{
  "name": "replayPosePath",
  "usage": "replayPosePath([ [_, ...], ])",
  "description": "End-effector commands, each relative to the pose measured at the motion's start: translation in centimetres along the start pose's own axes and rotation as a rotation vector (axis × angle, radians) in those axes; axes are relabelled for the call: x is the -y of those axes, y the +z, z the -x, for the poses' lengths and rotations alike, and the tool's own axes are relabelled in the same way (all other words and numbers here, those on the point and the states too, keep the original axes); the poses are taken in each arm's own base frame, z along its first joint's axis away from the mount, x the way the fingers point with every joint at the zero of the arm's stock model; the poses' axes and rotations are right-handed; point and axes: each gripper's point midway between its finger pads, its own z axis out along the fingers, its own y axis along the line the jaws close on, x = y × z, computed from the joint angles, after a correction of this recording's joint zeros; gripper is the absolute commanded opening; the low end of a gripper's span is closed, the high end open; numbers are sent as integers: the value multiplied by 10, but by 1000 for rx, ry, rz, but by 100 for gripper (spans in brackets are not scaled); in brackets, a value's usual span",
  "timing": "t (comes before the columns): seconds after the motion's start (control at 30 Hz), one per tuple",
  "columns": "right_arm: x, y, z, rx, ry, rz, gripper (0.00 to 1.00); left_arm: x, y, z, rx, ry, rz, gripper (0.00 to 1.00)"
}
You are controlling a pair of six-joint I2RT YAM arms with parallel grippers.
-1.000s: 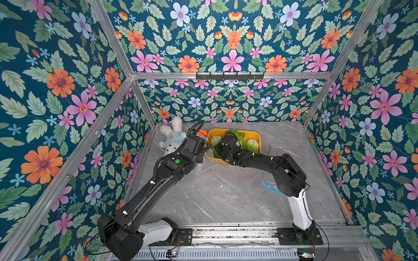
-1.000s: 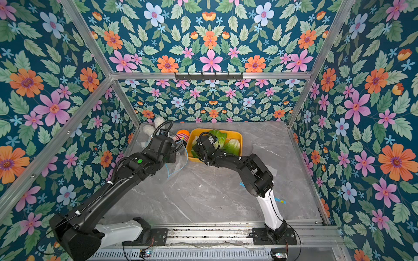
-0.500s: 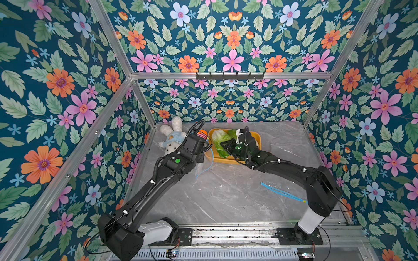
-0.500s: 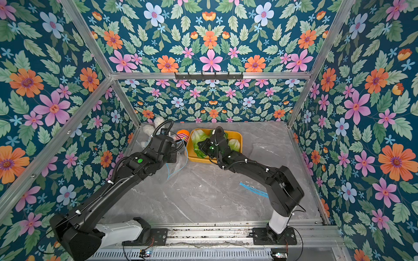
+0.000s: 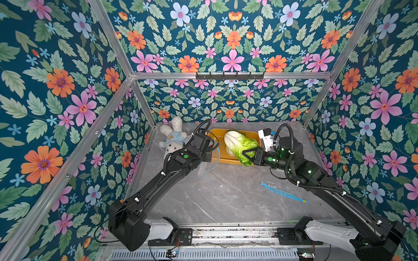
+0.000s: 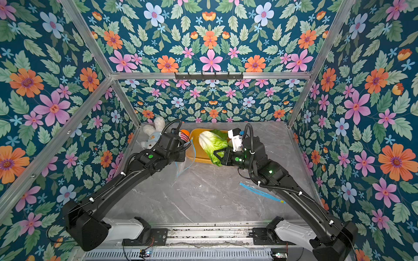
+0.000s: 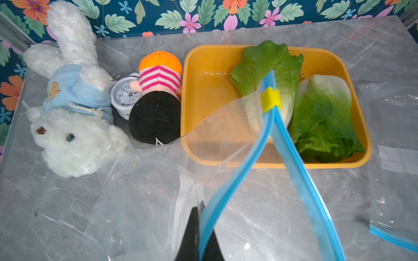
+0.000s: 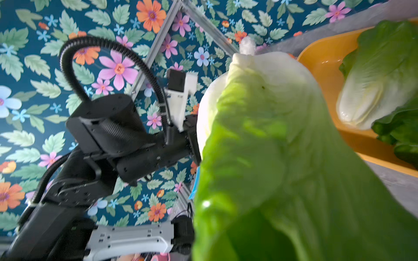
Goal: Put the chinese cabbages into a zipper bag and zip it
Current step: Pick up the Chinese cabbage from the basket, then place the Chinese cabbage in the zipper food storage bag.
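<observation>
Cabbage (image 5: 239, 144) is lifted clear, hanging over the yellow tray (image 7: 271, 166). In both top views its white base points to 11 o'clock and its green leaves to 5 o'clock. The right gripper (image 5: 248, 156) pinches the leafy end, jaws nearly closed on it. Probably chosen because the leaves are thin enough to bite and the fat base is not. That hold also leaves the base free to go into the bag first.

A second cabbage (image 7: 267, 65) and a third cabbage (image 7: 323, 117) lie side by side in the tray, waiting their turn.

Zipper bag (image 7: 147, 192) sits just beside the tray's 8 o'clock corner. The left gripper (image 7: 203, 241) is clamped tight on one blue zip strip (image 7: 228, 187), lifting that lip. The other lip falls away, so the mouth gapes toward the tray. The yellow slider (image 7: 270, 99) is parked at the far end, off the opening.

Doll (image 7: 158, 99), alarm clock (image 7: 123, 95) and plush rabbit (image 5: 172, 140) are bunched at the table's 11 o'clock, by my judgement out of the carry path. A spare bag (image 5: 282, 192) lies flat at 4 o'clock, untouched.
</observation>
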Motion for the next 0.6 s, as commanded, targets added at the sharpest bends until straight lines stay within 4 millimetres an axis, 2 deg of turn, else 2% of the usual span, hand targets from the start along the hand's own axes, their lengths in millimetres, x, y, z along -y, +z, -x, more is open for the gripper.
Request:
replayPosePath([
  [0.0,-11,1,-23,-128,-31,74,0,10,0,8,29,-22,-39,0],
  [0.1,-24,5,-22,-158,-49,122,0,13,-1,9,32,-29,-54,0],
  [0.33,-37,20,-19,-184,-52,184,0,13,-6,11,48,-41,-61,0],
  [0.47,-25,32,-27,-218,-28,153,0,15,-12,16,69,-52,-76,0],
  [0.57,-7,32,-30,-218,-28,58,0,15,-17,21,83,-57,-84,0],
])
